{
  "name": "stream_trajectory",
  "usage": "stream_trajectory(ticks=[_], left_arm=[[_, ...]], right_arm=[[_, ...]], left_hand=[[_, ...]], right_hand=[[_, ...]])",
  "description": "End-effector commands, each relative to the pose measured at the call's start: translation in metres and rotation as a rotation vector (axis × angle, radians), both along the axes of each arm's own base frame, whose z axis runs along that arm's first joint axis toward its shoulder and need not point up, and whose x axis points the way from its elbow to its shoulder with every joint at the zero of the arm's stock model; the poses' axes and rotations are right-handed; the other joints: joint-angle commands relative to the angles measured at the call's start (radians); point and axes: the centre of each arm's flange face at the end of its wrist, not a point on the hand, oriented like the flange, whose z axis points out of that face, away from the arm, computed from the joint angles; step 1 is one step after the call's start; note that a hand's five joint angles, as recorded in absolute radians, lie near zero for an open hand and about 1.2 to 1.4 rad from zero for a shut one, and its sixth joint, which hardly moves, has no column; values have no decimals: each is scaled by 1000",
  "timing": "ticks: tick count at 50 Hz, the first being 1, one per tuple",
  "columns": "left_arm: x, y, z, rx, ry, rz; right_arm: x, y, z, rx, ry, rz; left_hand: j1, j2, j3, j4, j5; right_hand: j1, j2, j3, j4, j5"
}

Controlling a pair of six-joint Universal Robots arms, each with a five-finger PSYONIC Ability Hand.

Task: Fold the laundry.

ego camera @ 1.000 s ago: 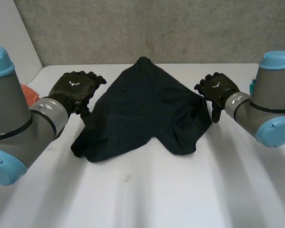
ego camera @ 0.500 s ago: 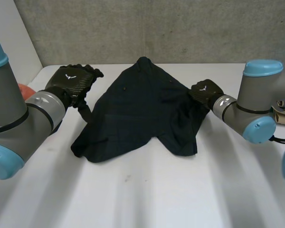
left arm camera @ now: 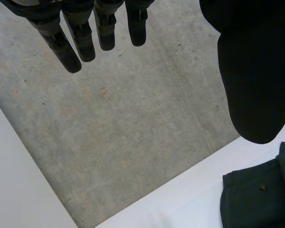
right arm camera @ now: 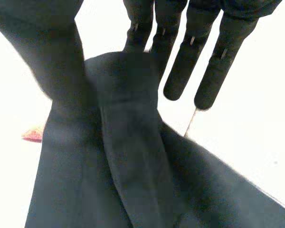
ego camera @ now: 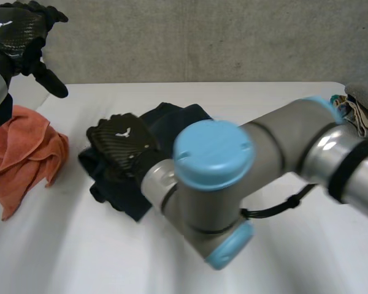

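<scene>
Swept the right arm (ego camera: 282,147) clear across the bench (ego camera: 110,257) since the earlier frame, from the right edge of the dark garment (ego camera: 172,116) over to its left side. Dragged the cloth along too, turning what lay spread flat into a bunched, doubled heap. Lifted the left hand (ego camera: 12,33) off the bench as well, high at the far left, in front of the concrete wall (ego camera: 202,37).

Rests the right hand (ego camera: 119,141) back-up on the left end of the heap. Pinches a raised fold of the garment between the thumb (right arm camera: 47,47) and the nearer fingers, as seen in the right wrist view. Leaves the other fingers (right arm camera: 185,61) straight, tips over bare white bench just past the cloth's edge.

Holds nothing in the left hand: fingers (left arm camera: 80,42) straight and slightly spread, thumb out to the side, all in the air before the wall. Catches, just past that thumb's tip, a corner of the garment with a small button (left arm camera: 262,187) on it.

Leaves an orange towel (ego camera: 24,153) crumpled on the bench under the raised left hand, near the heap's left end but apart from it. Leaves a grey and beige pile of cloth (ego camera: 362,104) at the bench's far right edge.
</scene>
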Motion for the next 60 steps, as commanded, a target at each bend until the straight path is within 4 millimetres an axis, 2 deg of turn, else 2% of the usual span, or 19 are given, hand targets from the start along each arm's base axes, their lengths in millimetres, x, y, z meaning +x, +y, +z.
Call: stream_trajectory(ticks=[1, 3, 4, 7, 8, 12, 17, 21, 24, 27, 32, 41, 50, 54, 55, 57, 58, 59, 60], left_arm=[[4, -1, -6, 28, -10, 15], [4, -2, -8, 32, -13, 18], [5, -2, -10, 34, -15, 21], [4, -1, -12, 41, -20, 17], [2, 0, -15, 49, -24, 11], [-4, 5, -21, 71, -36, -7], [-19, 20, -47, 162, -87, -45], [-26, 33, -80, 283, -155, -49], [-31, 44, -113, 395, -218, -40], [-34, 49, -131, 443, -251, -35], [-38, 38, -162, 464, -292, -21], [-35, 13, -200, 493, -385, -5], [-40, -7, -212, 430, -414, 24], [-43, -14, -216, 390, -447, 35], [-44, -16, -218, 380, -462, 36], [-44, -18, -217, 368, -467, 38], [-44, -19, -217, 365, -467, 35], [-44, -21, -212, 351, -457, 39], [-44, -23, -208, 340, -452, 47]], right_arm=[[0, -8, -4, 57, 104, -50], [-7, -15, 4, 63, 112, -74], [-18, -30, 16, 61, 109, -120], [-38, -55, 31, 49, 112, -194], [-51, -68, 41, 33, 117, -233], [-90, -104, 55, -14, 176, -335], [-125, -139, 41, -83, 316, -398], [-143, -161, 9, -139, 461, -390], [-145, -174, -18, -177, 515, -352], [-143, -181, -37, -194, 525, -326], [-135, -192, -71, -189, 495, -287], [-116, -208, -90, -184, 361, -310], [-98, -218, -113, -190, 328, -326], [-95, -224, -118, -196, 320, -341], [-94, -226, -118, -197, 316, -345], [-94, -227, -117, -193, 313, -352], [-95, -228, -116, -189, 311, -357], [-97, -229, -111, -178, 304, -370], [-99, -230, -105, -172, 298, -377]], left_hand=[[-36, -32, -38, -27, -52], [-36, -32, -38, -27, -52], [-36, -32, -38, -27, -52], [-36, -32, -38, -27, -52], [-36, -32, -38, -27, -52], [-36, -32, -38, -27, -52], [-36, -32, -38, -27, -52], [-36, -32, -38, -27, -52], [-36, -32, -38, -27, -52], [-36, -32, -38, -27, -52], [77, 81, 74, 85, 60], [-32, -28, -34, -23, -48], [12, 16, 10, 21, -4], [205, 209, 203, 214, 189], [348, 352, 346, 357, 332], [700, 704, 698, 709, 684], [876, 880, 874, 885, 860], [1183, 1187, 1181, 1192, 1167], [1186, 1190, 1184, 1195, 1170]], right_hand=[[-729, -724, -735, -741, -747], [-729, -724, -735, -741, -747], [-729, -724, -735, -741, -747], [-729, -724, -735, -741, -747], [-729, -724, -735, -741, -747], [-729, -724, -735, -741, -747], [-729, -724, -735, -741, -747], [-703, -699, -709, -715, -721], [-600, -595, -606, -612, -618], [-541, -536, -547, -553, -559], [-476, -472, -482, -488, -495], [-426, -422, -432, -438, -445], [-327, -322, -333, -339, -345], [-43, -38, -48, -55, -61], [208, 213, 202, 196, 190], [492, 496, 486, 480, 474], [493, 498, 487, 481, 475], [493, 498, 487, 481, 475], [493, 498, 487, 481, 475]])
